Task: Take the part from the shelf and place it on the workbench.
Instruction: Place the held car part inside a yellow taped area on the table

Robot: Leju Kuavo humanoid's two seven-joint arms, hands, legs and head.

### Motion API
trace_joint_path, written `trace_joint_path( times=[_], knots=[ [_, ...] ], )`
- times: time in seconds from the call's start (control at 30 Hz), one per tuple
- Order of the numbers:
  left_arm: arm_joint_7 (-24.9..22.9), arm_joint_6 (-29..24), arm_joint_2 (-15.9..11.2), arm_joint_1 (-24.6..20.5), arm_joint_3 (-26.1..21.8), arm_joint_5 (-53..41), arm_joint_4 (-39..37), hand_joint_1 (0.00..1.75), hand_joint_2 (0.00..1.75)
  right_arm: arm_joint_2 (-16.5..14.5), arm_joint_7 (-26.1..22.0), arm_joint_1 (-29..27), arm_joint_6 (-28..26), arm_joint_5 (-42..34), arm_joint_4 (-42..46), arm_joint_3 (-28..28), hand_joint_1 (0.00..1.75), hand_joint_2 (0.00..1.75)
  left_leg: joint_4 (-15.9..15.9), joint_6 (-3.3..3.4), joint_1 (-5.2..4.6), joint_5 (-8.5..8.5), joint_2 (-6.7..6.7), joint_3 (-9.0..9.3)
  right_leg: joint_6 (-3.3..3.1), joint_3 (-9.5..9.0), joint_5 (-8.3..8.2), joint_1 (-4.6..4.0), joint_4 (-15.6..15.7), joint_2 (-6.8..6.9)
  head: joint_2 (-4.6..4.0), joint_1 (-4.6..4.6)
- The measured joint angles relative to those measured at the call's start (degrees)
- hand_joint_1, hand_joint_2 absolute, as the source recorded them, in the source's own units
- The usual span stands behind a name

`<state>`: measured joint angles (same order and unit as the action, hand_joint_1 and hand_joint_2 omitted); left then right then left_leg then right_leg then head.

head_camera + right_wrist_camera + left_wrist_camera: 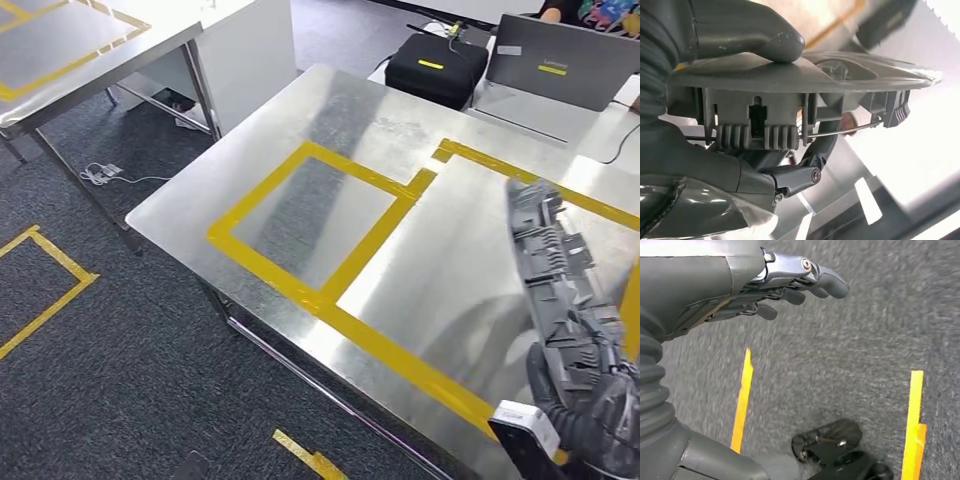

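Note:
My right hand (596, 400) grips a round grey plastic wheel cover at the lower right of the head view, held above the metal workbench (302, 130). In the right wrist view the thumb (753, 35) presses on one face of the part (810, 75) and darker fingers (798, 177) close under it. The workbench carries yellow tape rectangles (377, 240); the part hangs over the right-hand rectangle. My left hand (791, 285) hangs over grey carpet with its fingers stretched out and nothing in them.
A second metal table (83, 50) with yellow tape stands at the far left. A black case (434, 65) and a laptop (562, 60) sit beyond the workbench. Yellow tape marks (45, 280) lie on the carpet, and a white cable (106, 175) lies by the table legs.

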<state>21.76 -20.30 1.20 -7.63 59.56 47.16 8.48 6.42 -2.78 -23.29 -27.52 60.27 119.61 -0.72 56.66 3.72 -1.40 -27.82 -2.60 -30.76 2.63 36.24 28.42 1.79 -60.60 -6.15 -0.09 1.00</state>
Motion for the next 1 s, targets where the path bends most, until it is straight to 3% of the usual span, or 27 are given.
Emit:
trace_joint_path(
  times=[0.07, 0.13, 0.17, 0.2, 0.23, 0.3, 0.37, 0.43, 0.47, 0.53, 0.57, 0.6, 0.67, 0.7, 0.73, 0.77, 0.83, 0.87, 0.93, 1.0],
  knots=[
    [-0.4, 0.5, 0.1, -0.5, 0.6, -0.4, 0.0, 0.0, 1.75, 4.9, 1.4, 2.1, 4.1, -0.3, -2.7, -0.6, 1.75, 1.75, -1.2, -0.1, 0.15, 0.74, 1.75, 0.15, 0.41, 2.17, 3.06, -0.29, -4.4, 4.15, 0.0, -0.27],
    [-0.8, 0.8, 0.1, -0.5, 1.1, -0.8, 0.0, 0.0, 1.75, 8.7, 2.0, 4.3, 7.1, -0.6, -5.2, -1.1, 1.75, 1.75, -1.2, -0.12, 0.13, 0.91, 3.48, -0.27, 1.1, 4.57, 6.14, -0.23, -10.4, 5.66, 0.0, -0.36],
    [-1.0, 1.0, 0.2, -0.6, 1.4, -1.0, 0.0, 0.0, 1.75, 10.4, 2.1, 5.4, 8.8, -0.6, -6.5, -1.3, 1.75, 1.75, -1.1, -0.17, 0.13, 0.94, 4.35, -0.46, 1.42, 4.84, 6.41, -0.18, -11.7, 5.84, 0.0, -0.34],
    [-1.1, 1.2, 0.2, -0.6, 1.7, -1.3, 0.0, 0.0, 1.75, 12.2, 2.2, 6.7, 10.8, -0.5, -8.0, -1.5, 1.75, 1.75, -0.9, -0.24, 0.15, 0.94, 5.24, -0.63, 1.71, 4.02, 5.62, -0.13, -10.9, 6.07, 0.0, -0.34],
    [-1.2, 1.3, 0.3, -0.8, 2.0, -1.5, 0.0, 0.0, 1.75, 13.9, 2.2, 8.2, 12.6, -0.5, -9.6, -1.8, 1.75, 1.75, -0.6, -0.37, 0.16, 0.9, 6.04, -0.79, 1.94, 2.18, 4.09, -0.1, -8.2, 6.58, 0.0, -0.34],
    [-1.5, 1.6, 0.4, -1.3, 2.6, -1.9, 0.0, 0.0, 1.75, 17.0, 1.9, 11.4, 15.4, -0.4, -12.8, -2.3, 1.75, 1.75, 0.3, -0.9, -0.01, 0.53, 7.44, -1.15, 1.87, -2.31, 1.71, -0.25, -0.9, 9.04, 0.0, -0.35],
    [-1.8, 1.8, 0.5, -1.7, 3.1, -2.2, 0.0, 0.0, 1.75, 19.3, 1.3, 14.6, 17.3, 0.0, -15.8, -2.9, 1.75, 1.75, 1.2, -1.48, -0.29, 0.19, 8.53, -1.5, 0.73, -4.16, 1.11, -0.55, 2.2, 10.15, 0.0, -0.28],
    [-1.9, 2.1, 0.5, -2.0, 3.6, -2.5, 0.0, 0.0, 1.75, 21.6, 0.3, 17.8, 19.4, 0.9, -19.5, -4.1, 1.75, 1.75, 1.6, -1.85, -0.36, 0.19, 9.58, -1.65, -0.52, -3.84, 0.62, -0.62, 2.1, 8.79, 0.0, -0.22],
    [-2.0, 2.2, 0.5, -2.2, 3.9, -2.7, 0.0, 0.0, 1.75, 22.8, -0.3, 19.6, 20.4, 1.5, -21.8, -5.0, 1.75, 1.75, 1.9, -2.17, -0.24, -0.06, 9.11, -1.75, -0.87, -3.64, 0.36, -0.52, 2.1, 8.23, 0.0, -0.26],
    [-2.1, 2.4, 0.5, -2.5, 4.4, -3.1, 0.0, 0.0, 1.75, 24.8, -1.6, 23.5, 22.2, 2.9, -26.2, -7.0, 1.75, 1.75, 4.8, -2.98, 0.18, -2.31, 6.16, -2.84, -1.52, -3.23, -0.19, -0.2, 2.2, 7.09, 0.0, -0.25],
    [-2.2, 2.6, 0.5, -2.6, 4.7, -3.2, 0.0, 0.0, 1.75, 25.5, -2.2, 25.7, 23.0, 3.7, -28.6, -8.4, 1.75, 1.75, 7.9, -3.4, 0.46, -4.27, 4.33, -4.06, -1.72, -2.95, -0.45, -0.09, 2.2, 6.48, 0.0, -0.2],
    [-2.4, 2.7, 0.6, -2.7, 4.9, -3.4, 0.0, 0.0, 1.75, 25.9, -2.8, 27.9, 23.6, 4.6, -30.9, -9.9, 1.75, 1.75, 11.8, -3.64, 0.68, -6.28, 3.35, -5.6, -1.85, -2.66, -0.7, -0.05, 2.2, 5.77, 0.0, -0.18],
    [-2.8, 2.9, 0.6, -2.6, 5.4, -3.5, 0.1, 0.0, 1.75, 26.4, -3.7, 31.7, 23.9, 6.1, -36.1, -13.4, 1.75, 1.75, 17.4, -3.84, 0.98, -8.19, 3.0, -7.82, -1.84, -2.11, -1.17, -0.06, 2.2, 4.2, 0.0, -0.19],
    [-2.9, 2.9, 0.6, -2.7, 5.6, -3.6, 0.1, 0.0, 1.75, 26.6, -3.9, 33.3, 23.8, 6.6, -38.4, -15.1, 1.75, 1.75, 17.3, -3.79, 1.06, -7.5, 2.94, -7.66, -1.77, -1.91, -1.38, -0.07, 2.2, 3.41, 0.0, -0.21],
    [-2.9, 3.0, 0.7, -2.7, 5.8, -3.7, 0.1, 0.0, 1.75, 26.6, -4.1, 34.8, 23.5, 6.9, -40.4, -16.6, 1.75, 1.75, 15.0, -3.63, 1.11, -5.81, 2.69, -6.46, -1.66, -1.76, -1.57, -0.06, 2.2, 2.64, 0.0, -0.2],
    [-2.9, 3.1, 0.7, -2.8, 6.0, -3.9, 0.1, 0.0, 1.75, 26.6, -4.2, 36.3, 23.1, 7.3, -42.3, -18.1, 1.75, 1.75, 11.2, -3.34, 1.14, -3.65, 1.91, -4.57, -1.51, -1.65, -1.75, -0.03, 2.2, 1.95, 0.0, -0.19],
    [-3.1, 3.3, 0.7, -3.0, 6.4, -4.1, 0.1, 0.0, 1.75, 26.5, -4.3, 39.2, 21.8, 8.2, -45.9, -21.1, 1.75, 1.75, 4.1, -2.67, 1.19, -1.06, -0.35, -1.3, -1.06, -1.35, -2.15, 0.06, 2.2, 0.88, 0.0, -0.22],
    [-3.2, 3.4, 0.7, -3.2, 6.6, -4.3, 0.1, 0.0, 1.75, 26.3, -4.3, 40.6, 21.0, 8.6, -47.7, -22.6, 1.75, 1.75, 2.3, -2.43, 1.16, -0.71, -1.16, -0.6, -0.71, -1.07, -2.42, 0.16, 2.2, 0.48, 0.0, -0.23],
    [-3.5, 3.7, 1.0, -3.5, 6.9, -4.5, 0.1, 0.0, 1.75, 25.8, -3.8, 42.7, 19.4, 9.4, -51.3, -25.2, 1.75, 1.75, 1.4, -2.08, 1.02, -0.59, -1.15, -0.61, 0.22, -0.57, -3.09, 0.37, 2.6, -0.26, 0.0, -0.23],
    [-3.8, 3.9, 1.3, -3.8, 7.3, -4.7, 0.2, 0.0, 1.75, 25.1, -3.2, 44.4, 17.7, 10.0, -54.3, -27.3, 1.75, 1.75, 0.6, -1.53, 1.12, 0.27, -0.49, -0.66, 0.77, 0.1, -2.85, 0.39, 2.4, 1.05, 0.0, -0.35]
  ],
)
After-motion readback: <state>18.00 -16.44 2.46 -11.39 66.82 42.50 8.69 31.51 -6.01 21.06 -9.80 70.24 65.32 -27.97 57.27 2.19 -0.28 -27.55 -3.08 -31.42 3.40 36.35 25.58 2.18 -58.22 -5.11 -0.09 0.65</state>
